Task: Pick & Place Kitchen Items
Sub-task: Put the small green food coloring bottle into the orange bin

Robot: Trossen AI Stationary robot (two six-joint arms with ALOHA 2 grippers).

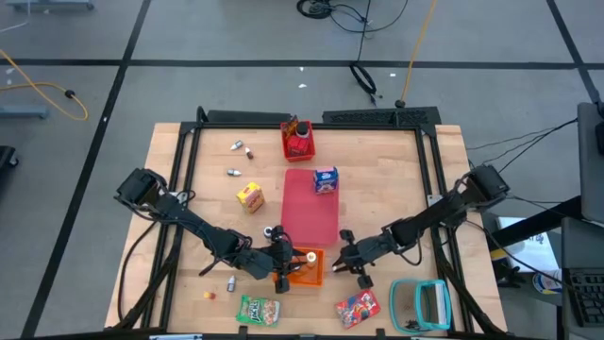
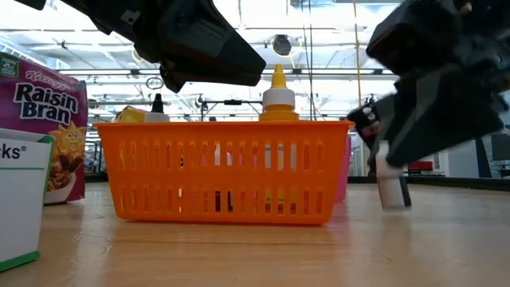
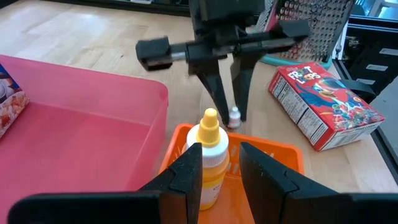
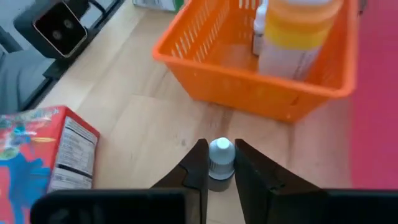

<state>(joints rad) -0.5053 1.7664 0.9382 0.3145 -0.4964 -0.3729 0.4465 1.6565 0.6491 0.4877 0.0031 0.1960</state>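
Note:
An orange basket (image 1: 307, 269) stands at the near end of the red tray (image 1: 310, 203). A yellow-capped squeeze bottle (image 3: 211, 152) stands upright in it beside a smaller bottle (image 4: 260, 28). My left gripper (image 3: 221, 168) hovers open over the basket, one finger on either side of the squeeze bottle's top; whether it touches I cannot tell. My right gripper (image 4: 221, 165) is just right of the basket, shut on a tiny white bottle (image 4: 221, 152). Both grippers show in the high view, the left gripper (image 1: 283, 269) and the right gripper (image 1: 347, 260). My right gripper pinches the tiny white bottle between its two fingers just below the pale cap (image 4: 221, 148). The fingers come slanting down from the table's right. The bottle (image 2: 390, 179) stays upright, its base at or just above the tabletop beside the basket.
A red cereal box (image 1: 359, 305), a green packet (image 1: 258, 310) and a teal-framed object (image 1: 422, 304) lie along the near edge. A blue carton (image 1: 326, 179), a yellow carton (image 1: 249, 196), a red bin (image 1: 298, 142) and loose tiny bottles (image 1: 232, 172) sit farther back. A Raisin Bran box (image 2: 40, 135) stands left.

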